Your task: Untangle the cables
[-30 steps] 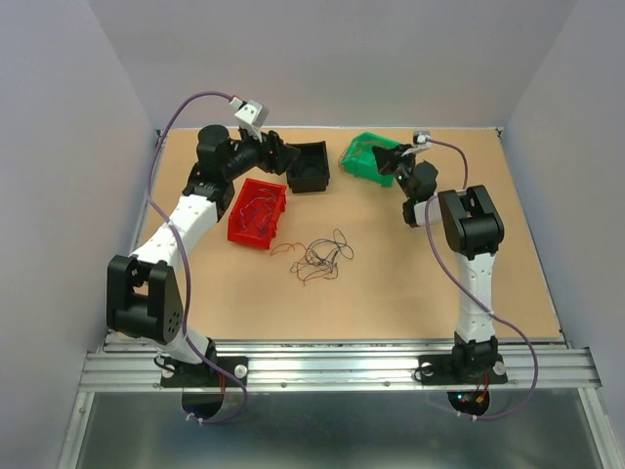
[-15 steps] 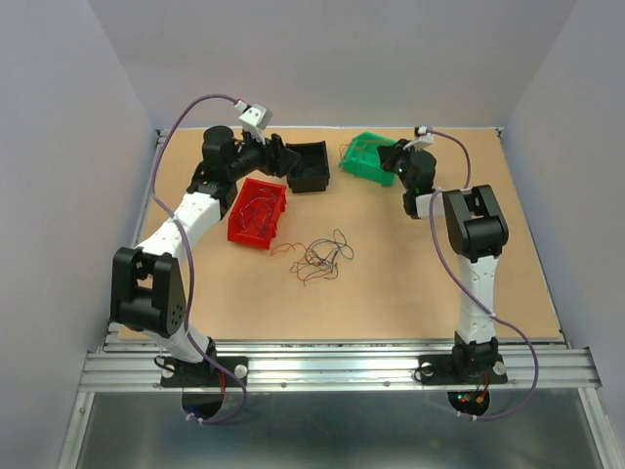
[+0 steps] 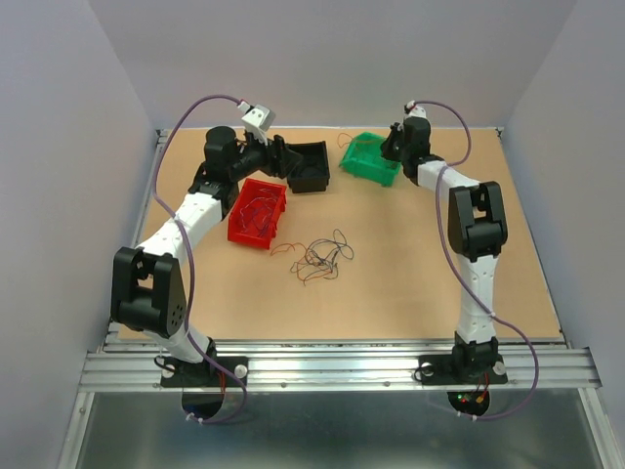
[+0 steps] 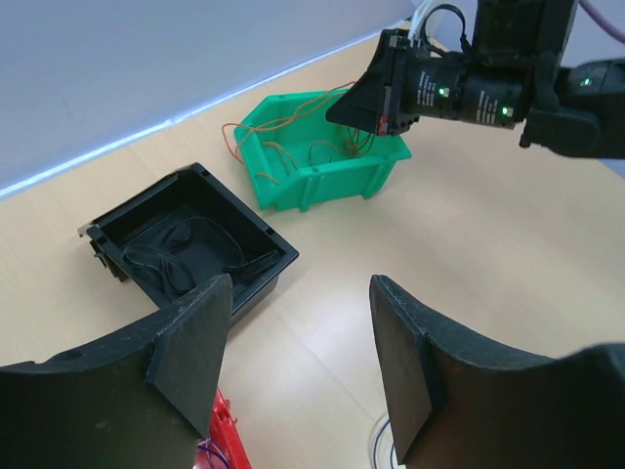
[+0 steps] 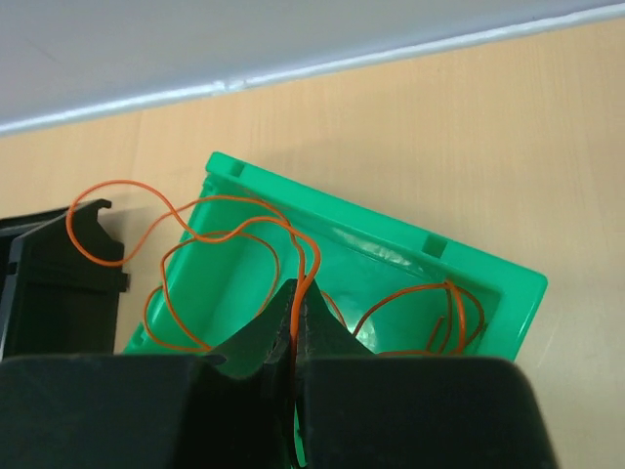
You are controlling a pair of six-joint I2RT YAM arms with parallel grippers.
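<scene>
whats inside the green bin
Looped orange wires lie in the green bin, one loop spilling over its rim. The right gripper, shut on one of them, covers the bin's near part; what lies there is hidden.

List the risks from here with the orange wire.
The right gripper is shut on the orange wire above the green bin; one loop reaches past the rim toward the black bin, so released now it may drape outside.
Other orange loops lie inside; pulling up could drag them out.

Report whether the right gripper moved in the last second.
Yes. The right gripper has turned while staying over the green bin's right side, jaws shut on an orange cable.
</scene>
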